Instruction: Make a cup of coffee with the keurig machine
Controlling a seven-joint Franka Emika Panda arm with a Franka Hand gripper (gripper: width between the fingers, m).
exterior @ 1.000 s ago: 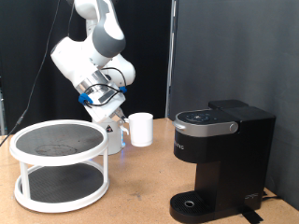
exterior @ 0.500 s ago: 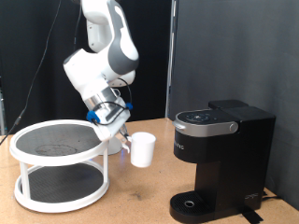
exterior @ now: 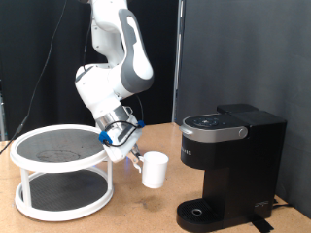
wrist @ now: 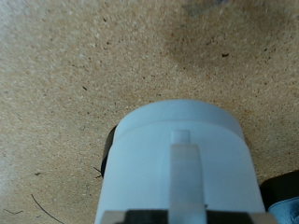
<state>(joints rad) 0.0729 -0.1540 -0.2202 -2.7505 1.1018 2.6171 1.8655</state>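
Pincer low, angled, clamped shut

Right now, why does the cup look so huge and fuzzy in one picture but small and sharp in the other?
In the wrist view the cup sits right against the lens, so it looms large in the frame, soft and bluish, while the speckled table behind is crisp. In the exterior view the cup is small and sharp at the gripper, casting a faint shadow beside the keurig machine.
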